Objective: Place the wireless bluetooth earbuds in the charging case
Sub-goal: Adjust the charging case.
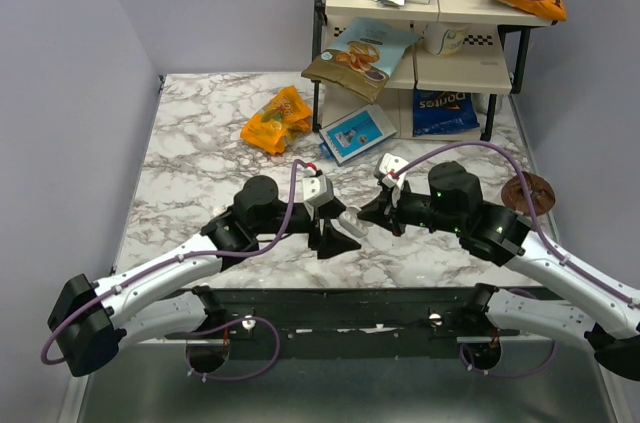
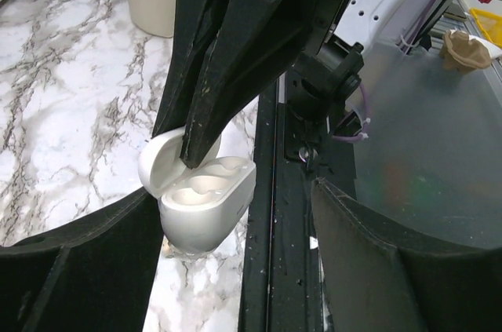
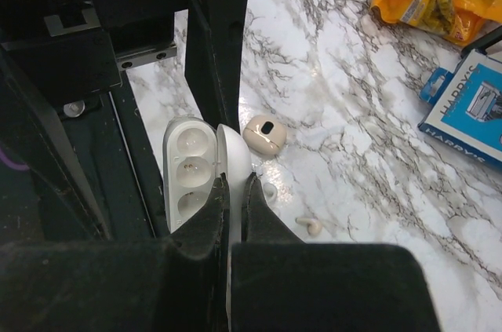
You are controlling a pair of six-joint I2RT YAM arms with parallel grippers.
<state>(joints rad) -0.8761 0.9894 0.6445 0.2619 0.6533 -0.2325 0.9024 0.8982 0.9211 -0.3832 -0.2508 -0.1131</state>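
We find the charging case [image 3: 190, 169] in the air above the tabletop [image 3: 353, 112], between the two grippers. It hangs clear of the marble with the lid swung up. The right gripper [image 3: 234, 183] has its fingers [image 3: 205, 218] clenched on that raised lid, pinching the thin shell between them. We judge this grip has one purpose: it holds the whole case up in the air by its lid.

The left gripper [image 2: 231, 191] hangs at the same spot with its fingers [image 2: 94, 269] released and wide apart, one on either side of the case and grasping nothing. We read that as the free hand, left open so it can close on the case and take it.

The wells we see in the case look empty. One earbud [image 3: 312, 226] lies loose on the marble below the case. A second pale piece, just beside the right fingers, may be the other, though we cannot tell for certain. A small beige oval piece [image 3: 265, 134] with a dark opening rests on the marble behind the lid. So we judge the insertion itself is not yet done.
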